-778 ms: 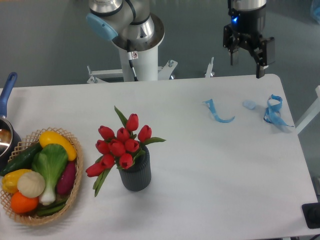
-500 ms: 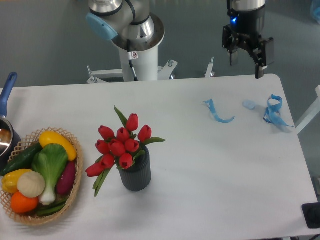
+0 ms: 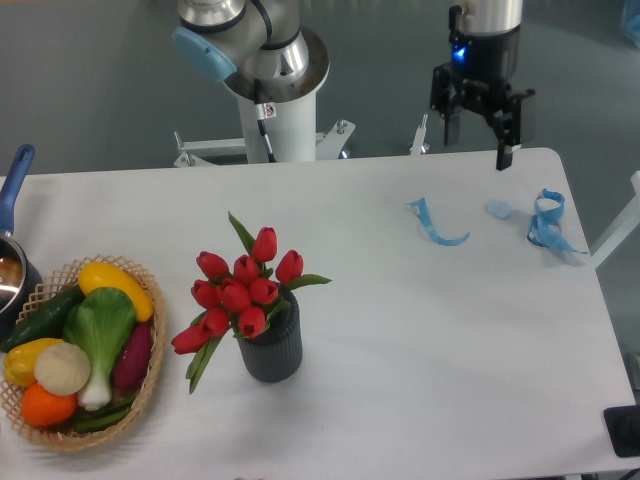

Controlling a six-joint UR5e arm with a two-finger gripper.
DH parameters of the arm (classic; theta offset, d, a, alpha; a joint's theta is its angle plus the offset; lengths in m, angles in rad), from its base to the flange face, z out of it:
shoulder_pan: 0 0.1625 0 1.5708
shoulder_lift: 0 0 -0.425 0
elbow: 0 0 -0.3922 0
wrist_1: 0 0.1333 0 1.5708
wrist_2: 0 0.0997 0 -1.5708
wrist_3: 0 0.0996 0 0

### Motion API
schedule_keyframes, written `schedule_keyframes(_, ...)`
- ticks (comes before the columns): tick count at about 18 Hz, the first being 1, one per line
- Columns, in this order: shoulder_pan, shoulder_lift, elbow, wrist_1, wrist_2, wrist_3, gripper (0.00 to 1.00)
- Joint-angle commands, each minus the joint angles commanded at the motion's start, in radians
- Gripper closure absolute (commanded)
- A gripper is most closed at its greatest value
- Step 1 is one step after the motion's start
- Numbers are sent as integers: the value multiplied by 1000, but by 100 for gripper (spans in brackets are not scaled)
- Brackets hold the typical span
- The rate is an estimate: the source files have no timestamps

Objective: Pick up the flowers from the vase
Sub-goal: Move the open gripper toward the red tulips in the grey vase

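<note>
Still high at the table's far edge, gripper [image 3: 474, 130] fingers apart, empty. Flowers [image 3: 243, 291] in vase [image 3: 271, 345] well below-left. Best to descend over the stems, close gently.

Open tabletop [image 3: 420, 330] is left between the tool [image 3: 474, 148], held spread at the far right edge, and the flowers [image 3: 240, 295] in the vase [image 3: 271, 347]. Only blue ribbon scraps [image 3: 436, 224] lie flat beneath the tool. The left approach is crowded by the wicker basket [image 3: 148, 385], just beside the drooping buds.
</note>
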Motion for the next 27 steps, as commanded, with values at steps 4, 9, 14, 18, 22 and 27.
schedule_keyframes(4,-29,-6,-37,-2,-32,-38,0)
schedule_keyframes(9,-84,-20,-69,2,-72,-166,0)
schedule_keyframes(14,-113,-90,-97,3,-349,-238,0)
schedule_keyframes(18,-104,-89,-103,2,-399,-238,0)
schedule_keyframes(22,-97,-91,-107,-2,-445,-240,0)
schedule_keyframes(27,-95,-91,-115,0,-485,-238,0)
